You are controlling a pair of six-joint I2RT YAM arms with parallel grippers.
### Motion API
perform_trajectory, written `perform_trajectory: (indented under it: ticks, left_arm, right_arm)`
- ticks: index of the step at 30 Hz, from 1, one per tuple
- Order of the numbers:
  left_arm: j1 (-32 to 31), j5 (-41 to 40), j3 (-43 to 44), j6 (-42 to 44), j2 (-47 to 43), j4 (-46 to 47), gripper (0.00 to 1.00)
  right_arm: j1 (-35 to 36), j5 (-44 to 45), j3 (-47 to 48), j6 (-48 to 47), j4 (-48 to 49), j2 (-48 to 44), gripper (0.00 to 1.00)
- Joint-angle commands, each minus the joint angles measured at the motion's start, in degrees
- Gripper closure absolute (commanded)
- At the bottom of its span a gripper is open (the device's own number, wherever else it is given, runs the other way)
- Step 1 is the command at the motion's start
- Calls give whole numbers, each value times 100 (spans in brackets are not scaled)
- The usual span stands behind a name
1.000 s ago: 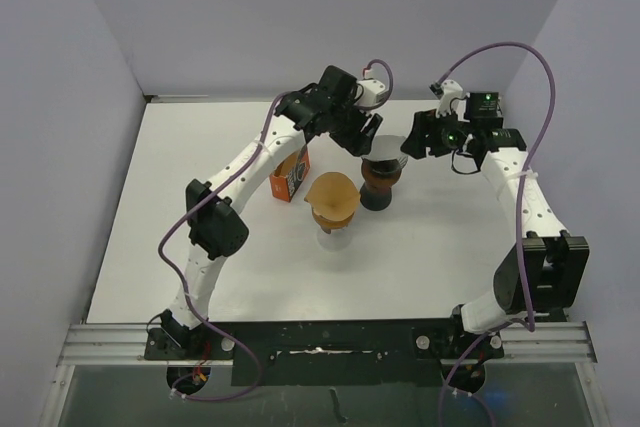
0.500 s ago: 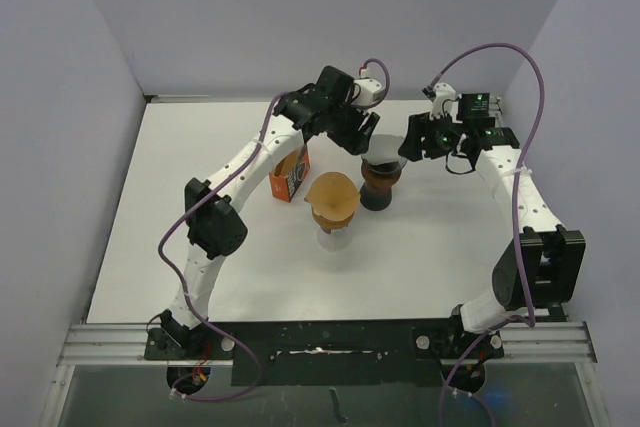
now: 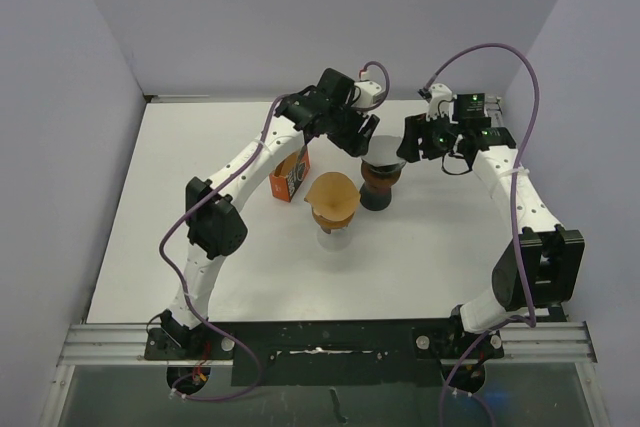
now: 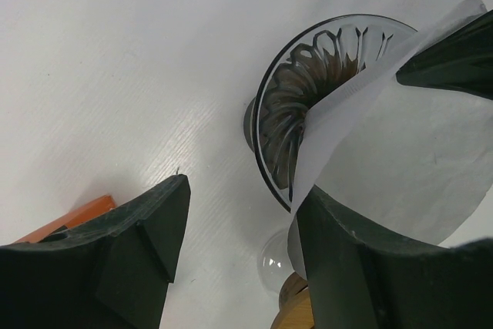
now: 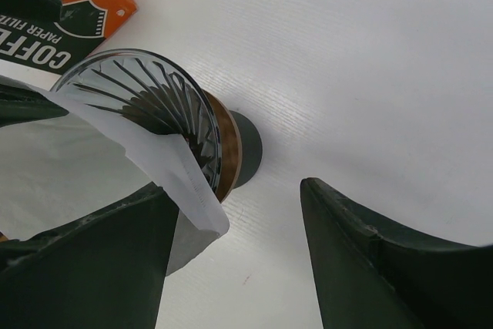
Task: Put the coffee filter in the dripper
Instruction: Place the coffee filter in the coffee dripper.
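Note:
The glass dripper stands on a wooden collar and dark base at the table's middle back. The white coffee filter lies tilted across its rim, partly inside. In the left wrist view the filter covers the right half of the ribbed dripper and leans on one finger. My left gripper is open just left of the dripper. My right gripper is open on the other side, with the filter draped over its left finger. Neither pinches the paper.
A second dripper holding a brown filter stands on a glass base just front-left of the first. An orange filter box stands left of it, also seen as the box in the right wrist view. Grey walls enclose the white table.
My right gripper has moved down a little. The left arm and the filter look unchanged.

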Motion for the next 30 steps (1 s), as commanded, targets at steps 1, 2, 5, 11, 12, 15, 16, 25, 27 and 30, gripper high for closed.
perform_trajectory:
  ticks: [1, 2, 5, 11, 12, 15, 16, 25, 27, 30]
  left_arm:
    - [-3, -56, 87, -49, -221, 318, 44]
    - [-11, -63, 104, -50, -212, 316, 44]
    - [-69, -136, 191, -46, -167, 334, 44]
    - [-171, -298, 308, -93, -106, 352, 43]
    - [-178, -299, 312, -121, -107, 359, 42]
    - [-181, -247, 322, -171, -118, 387, 41]
    - [-181, -229, 322, -181, -112, 396, 41]
    - [-146, -154, 304, -343, 7, 457, 40]
    - [-137, -107, 303, -387, 42, 473, 40]
    - [-141, -95, 295, -411, 93, 483, 39]
  right_arm:
    - [66, 189, 236, -105, 119, -1, 35]
    - [73, 212, 236, -105, 119, -3, 34]
    - [82, 257, 227, -99, 140, -44, 32]
    - [115, 241, 258, -53, 154, -91, 32]
    - [119, 222, 250, -46, 169, -94, 32]
    - [113, 147, 224, -29, 198, -117, 32]
    - [115, 132, 215, -26, 205, -110, 33]
    - [148, 279, 127, -10, 268, -51, 35]
    - [166, 307, 111, -9, 269, -39, 36]
    - [191, 333, 62, -23, 298, -21, 36]
